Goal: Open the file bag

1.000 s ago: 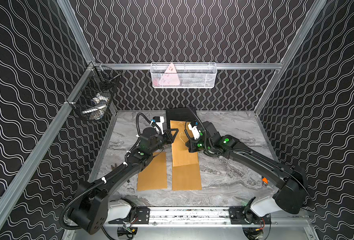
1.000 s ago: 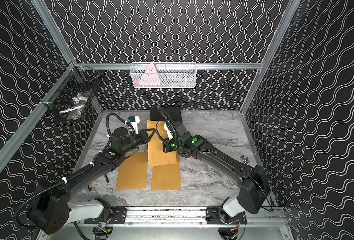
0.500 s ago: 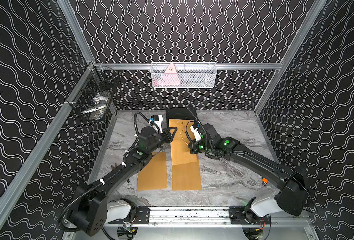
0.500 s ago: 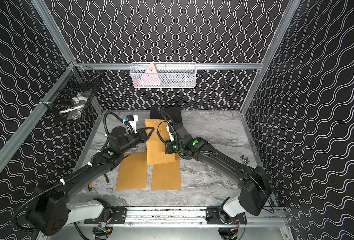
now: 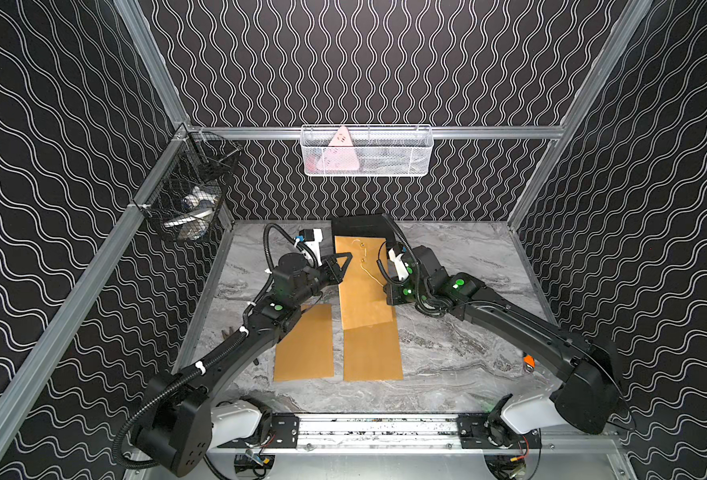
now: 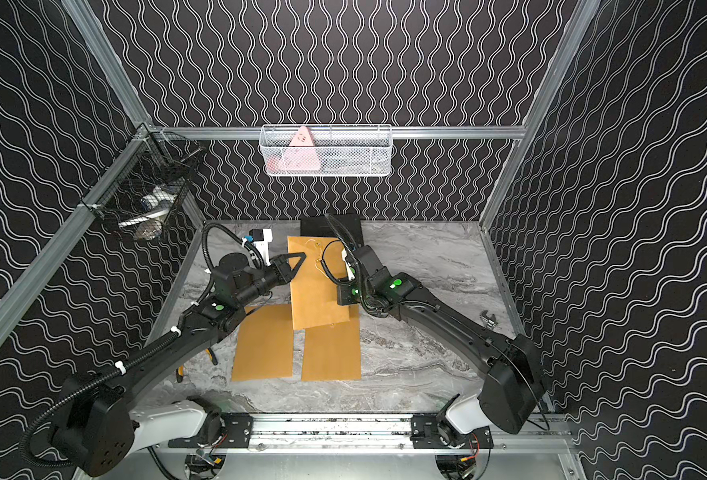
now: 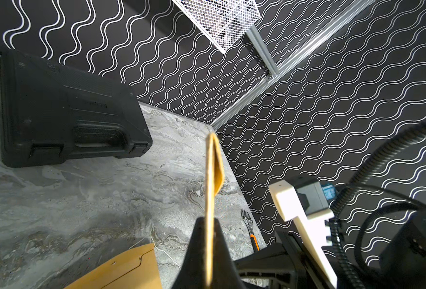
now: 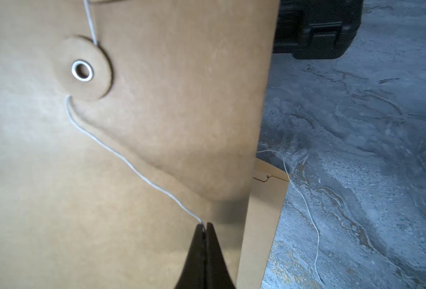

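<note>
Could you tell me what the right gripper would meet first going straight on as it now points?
Most likely the file bag, whose brown face lies just beyond the right gripper, shut on the string; depth is unclear.

A closed black plastic case (image 5: 358, 226) lies at the back of the grey marbled worktop (image 5: 460, 353), against the rear wall; above it a white wire basket (image 5: 385, 153) hangs on the rail, a pink triangular piece (image 5: 337, 151) inside; a black mesh basket (image 5: 185, 195) on the side rail holds pale items too small to tell; two kraft envelopes (image 5: 304, 345) lie flat, side by side; an orange-handled wrench (image 7: 249, 227) lies by the right wall.
</note>
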{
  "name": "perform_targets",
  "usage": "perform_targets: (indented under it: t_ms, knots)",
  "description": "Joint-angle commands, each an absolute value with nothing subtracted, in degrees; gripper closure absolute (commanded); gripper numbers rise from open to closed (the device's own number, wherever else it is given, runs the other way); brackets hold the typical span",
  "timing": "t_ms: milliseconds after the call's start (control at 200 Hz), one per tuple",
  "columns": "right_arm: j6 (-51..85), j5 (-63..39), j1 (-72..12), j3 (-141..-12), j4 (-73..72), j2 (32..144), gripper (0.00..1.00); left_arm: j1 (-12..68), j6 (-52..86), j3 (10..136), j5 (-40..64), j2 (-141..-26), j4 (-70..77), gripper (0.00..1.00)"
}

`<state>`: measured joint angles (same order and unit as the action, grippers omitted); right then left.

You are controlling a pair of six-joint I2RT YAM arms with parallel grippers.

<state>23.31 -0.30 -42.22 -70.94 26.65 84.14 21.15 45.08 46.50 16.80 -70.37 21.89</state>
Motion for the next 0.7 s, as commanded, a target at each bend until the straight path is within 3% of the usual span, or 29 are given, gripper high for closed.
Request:
perform_targets:
  t_ms: [0,696]
  knots:
    - [22.59,0.29,-41.37,-70.79,27.75,83.67,1.0,20.99,44.3,46.93,17.23,-69.71,22.22,1.0]
    - [19.79,-1.51,-33.86,-73.46,29.2,83.19,1.0,20.92,44.56,45.68,18.48,-68.61,22.04,1.0]
